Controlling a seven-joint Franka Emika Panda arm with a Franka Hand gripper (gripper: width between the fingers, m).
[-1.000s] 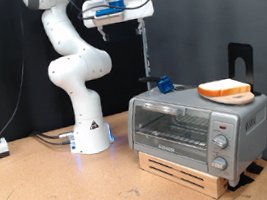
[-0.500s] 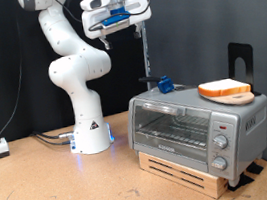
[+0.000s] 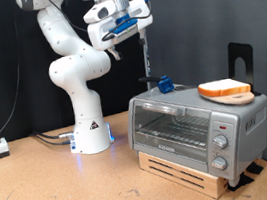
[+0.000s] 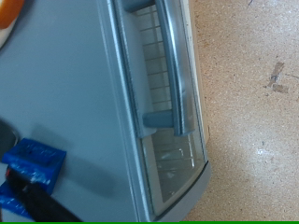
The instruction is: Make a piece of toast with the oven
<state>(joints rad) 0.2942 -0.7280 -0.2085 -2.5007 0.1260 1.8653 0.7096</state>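
The oven [image 4: 140, 103] is running off the wrist view's edges, its knob panel out of frame. Only a corner of the piece of toast [image 4: 7, 21] on the oven's roof is showing there.

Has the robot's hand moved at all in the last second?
Yes. The hand has tilted and dropped slightly, measured against the toaster oven, which stayed put.
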